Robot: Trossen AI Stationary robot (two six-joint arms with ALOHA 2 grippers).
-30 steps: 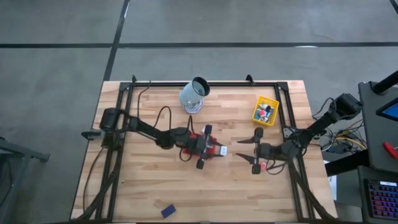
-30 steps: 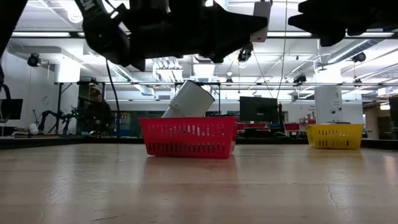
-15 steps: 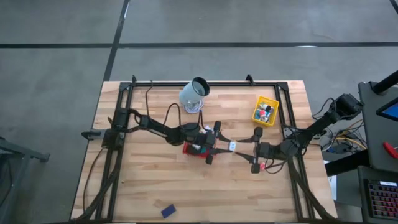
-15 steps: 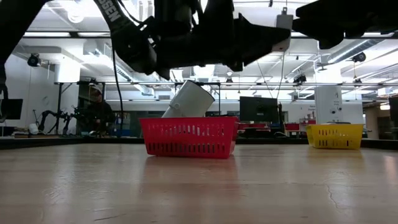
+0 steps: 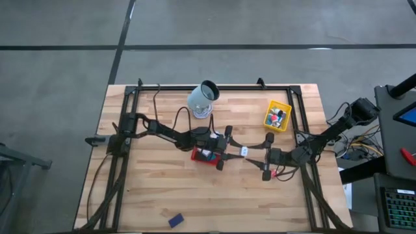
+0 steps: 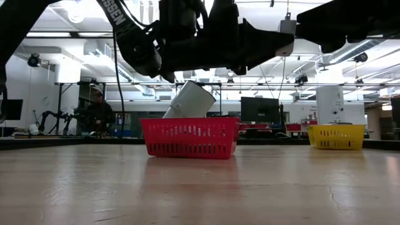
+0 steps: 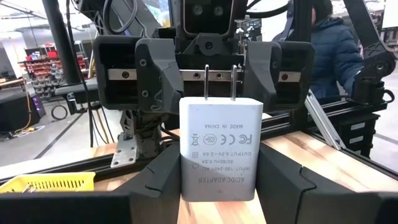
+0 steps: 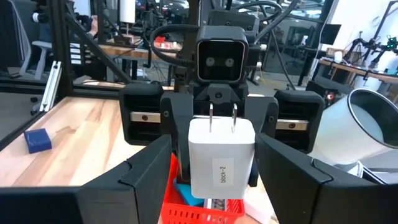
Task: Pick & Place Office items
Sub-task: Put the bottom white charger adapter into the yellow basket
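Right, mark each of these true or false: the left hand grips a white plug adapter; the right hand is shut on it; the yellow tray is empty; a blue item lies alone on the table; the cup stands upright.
1. The left hand grips a white plug adapter. True.
2. The right hand is shut on the adapter. False: its fingers stand open on either side of it.
3. The yellow tray is empty. False: several small items lie in it.
4. A blue item lies alone on the table, away from both trays. True.
5. The cup stands upright. False: it is tilted, as the low view shows behind the red tray.
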